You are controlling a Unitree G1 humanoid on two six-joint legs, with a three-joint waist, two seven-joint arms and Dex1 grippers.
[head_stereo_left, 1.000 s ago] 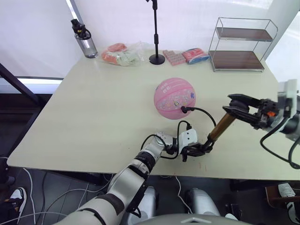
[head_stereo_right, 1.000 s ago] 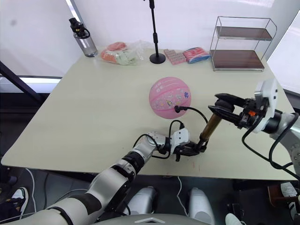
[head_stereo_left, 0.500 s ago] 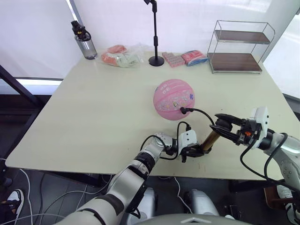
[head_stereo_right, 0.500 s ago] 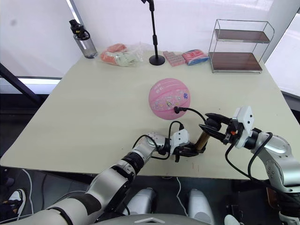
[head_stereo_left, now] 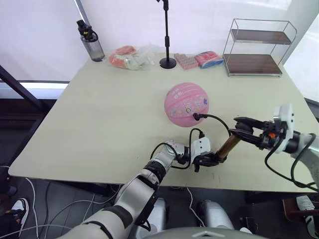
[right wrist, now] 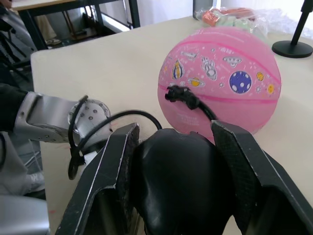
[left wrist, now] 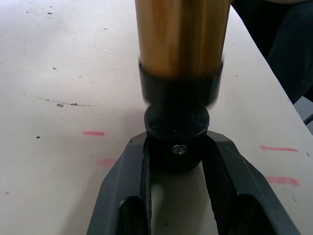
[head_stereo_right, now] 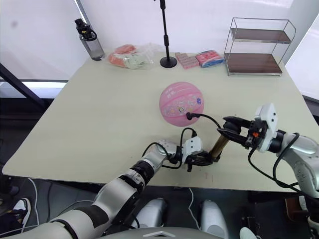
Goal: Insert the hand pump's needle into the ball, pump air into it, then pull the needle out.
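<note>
While the pump stroke runs: keep each push in line with the barrel, base pinned.
Left gripper (head_stereo_left: 208,160): near the table's (head_stereo_left: 99,124) front edge, closed on the black base cap of the hand pump (head_stereo_left: 229,145).
Right gripper (head_stereo_left: 242,130): fingers clamped around the black handle, at the front right.
Needle (head_stereo_left: 195,117): seated in the ball (head_stereo_left: 186,104), mid-table.
Change: handle sits slightly higher than half a second ago, well below a second ago.
</note>
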